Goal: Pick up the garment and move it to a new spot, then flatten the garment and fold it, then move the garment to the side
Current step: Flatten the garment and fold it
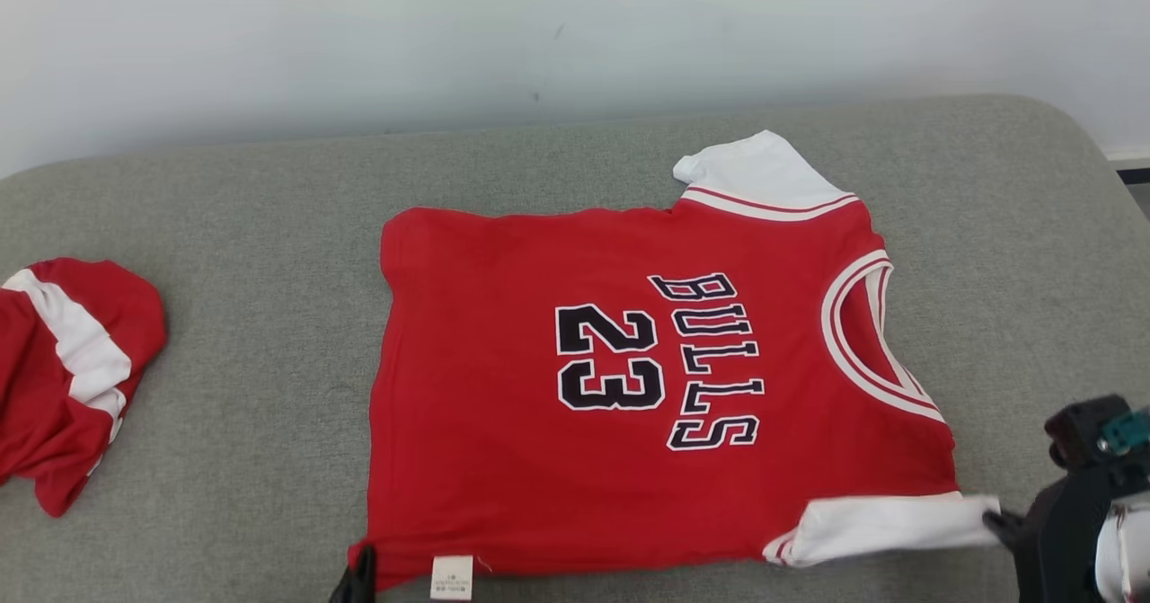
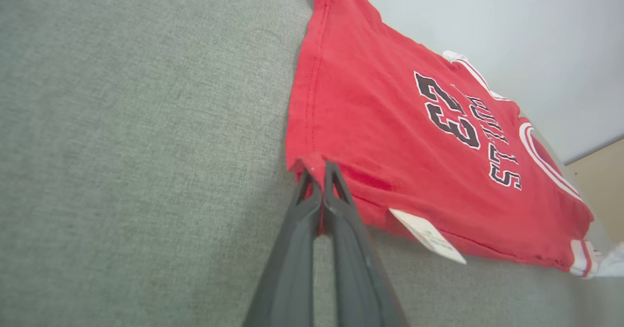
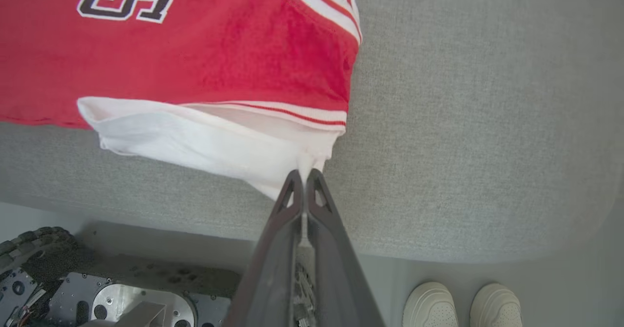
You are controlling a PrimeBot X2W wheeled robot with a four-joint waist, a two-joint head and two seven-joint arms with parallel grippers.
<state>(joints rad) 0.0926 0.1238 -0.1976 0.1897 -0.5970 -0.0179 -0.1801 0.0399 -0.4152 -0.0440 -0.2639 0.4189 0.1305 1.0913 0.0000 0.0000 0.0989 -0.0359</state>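
At the far left of the grey surface (image 1: 225,459) lies a bunched red-and-white cloth (image 1: 72,369), well apart from the jersey (image 1: 557,459). The jersey sits mid-surface, spread flat with its print up, hem to the left and neck to the right.

The left hand (image 1: 359,580) is at the near hem corner. In the left wrist view this hand (image 2: 319,170) has its fingers pressed together on a small fold of that red corner. Just right of it a white label (image 1: 451,576) sticks out from the near edge.

The "23" (image 1: 609,356) and "BULLS" (image 1: 714,360) read sideways across the chest. Beyond them is the white-trimmed neck (image 1: 867,333), with one white sleeve (image 1: 755,176) on the far side and another (image 1: 889,527) on the near side.

The right hand (image 1: 997,524) meets the tip of the near sleeve. In the right wrist view it (image 3: 303,176) is clamped narrow on the white fabric. Below the surface edge there, a person's pale shoes (image 3: 460,302) stand on the floor.
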